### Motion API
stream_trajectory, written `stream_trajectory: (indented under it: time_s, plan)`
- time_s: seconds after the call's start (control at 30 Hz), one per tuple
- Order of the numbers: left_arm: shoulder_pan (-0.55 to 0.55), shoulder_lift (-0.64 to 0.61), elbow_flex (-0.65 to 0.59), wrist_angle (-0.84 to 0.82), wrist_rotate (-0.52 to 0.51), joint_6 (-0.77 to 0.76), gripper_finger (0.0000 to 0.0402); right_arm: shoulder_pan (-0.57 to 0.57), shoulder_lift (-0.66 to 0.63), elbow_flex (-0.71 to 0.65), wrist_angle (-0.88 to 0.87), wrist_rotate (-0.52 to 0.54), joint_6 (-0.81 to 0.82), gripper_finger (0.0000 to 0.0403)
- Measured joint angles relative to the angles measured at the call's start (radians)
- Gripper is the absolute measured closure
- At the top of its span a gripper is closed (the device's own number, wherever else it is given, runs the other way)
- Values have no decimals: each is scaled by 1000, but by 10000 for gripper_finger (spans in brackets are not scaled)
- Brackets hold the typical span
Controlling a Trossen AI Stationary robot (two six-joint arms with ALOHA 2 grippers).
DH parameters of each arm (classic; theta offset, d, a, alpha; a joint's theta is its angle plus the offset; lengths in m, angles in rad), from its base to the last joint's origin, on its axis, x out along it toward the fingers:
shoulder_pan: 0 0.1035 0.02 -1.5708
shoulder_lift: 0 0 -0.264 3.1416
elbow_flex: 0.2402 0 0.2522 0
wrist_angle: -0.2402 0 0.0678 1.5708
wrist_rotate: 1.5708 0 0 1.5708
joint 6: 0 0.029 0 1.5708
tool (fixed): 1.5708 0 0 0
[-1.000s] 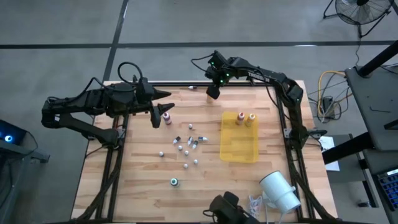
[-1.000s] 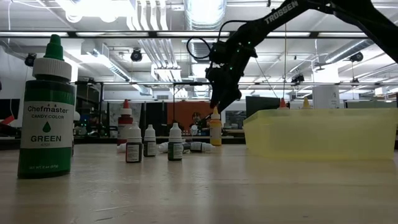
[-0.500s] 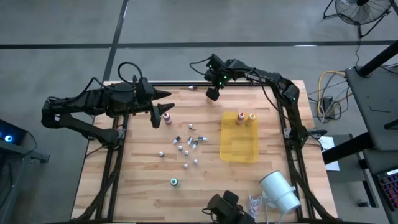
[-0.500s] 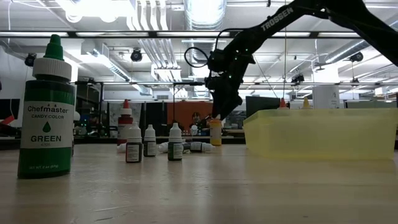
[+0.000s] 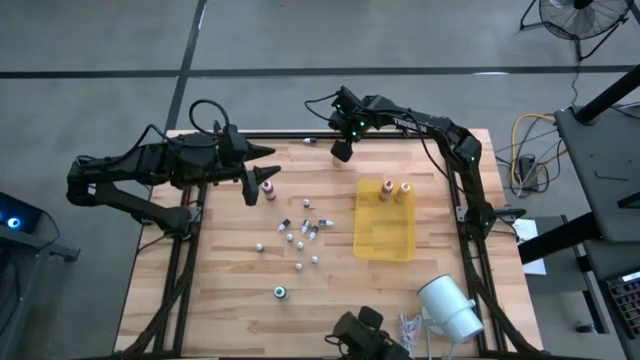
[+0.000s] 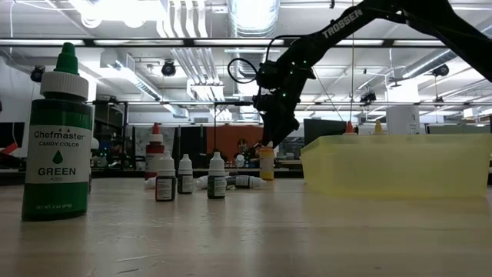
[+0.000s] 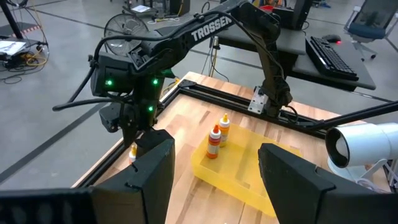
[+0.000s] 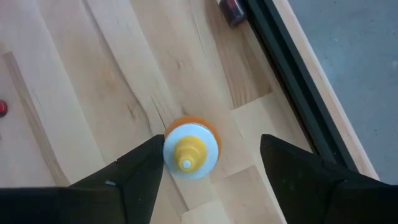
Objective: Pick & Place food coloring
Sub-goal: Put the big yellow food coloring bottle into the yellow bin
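A bottle with a yellow tip, white cap and orange body [image 8: 189, 149] stands upright near the table's far edge [image 6: 267, 162]. My right gripper [image 8: 211, 142] hangs over it [image 5: 342, 152], pointing down and open, one finger on either side of the cap; whether either touches it, I cannot tell. My left gripper [image 5: 257, 170] waits open at the left side, beside a red-topped bottle [image 5: 268, 188]. One red-topped and one yellow-topped bottle stand in the yellow tray [image 5: 385, 240]. Several small vials [image 5: 300, 238] lie mid-table. A green-topped bottle [image 5: 281, 292] stands near the near edge.
A black frame rail [image 8: 292, 81] runs along the far edge, close behind the yellow-tipped bottle. A big white cylinder [image 5: 450, 308] lies at the near right corner. A small dark object [image 8: 231, 9] lies against the rail. Bare wood lies between the vials and the far edge.
My right gripper has come down a little over the yellow-tipped bottle and shifted slightly toward the far edge, then held still. The bottle has stayed in place.
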Motion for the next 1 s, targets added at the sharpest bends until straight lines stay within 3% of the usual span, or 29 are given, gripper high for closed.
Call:
stream_trajectory:
  time_s: [0.6,1.0]
  plan:
    - [0,0,0,0,-1,0,197,1,-1,-11,-1,-3,3,294]
    - [0,0,0,0,-1,0,197,1,-9,-14,-12,-1,0,297]
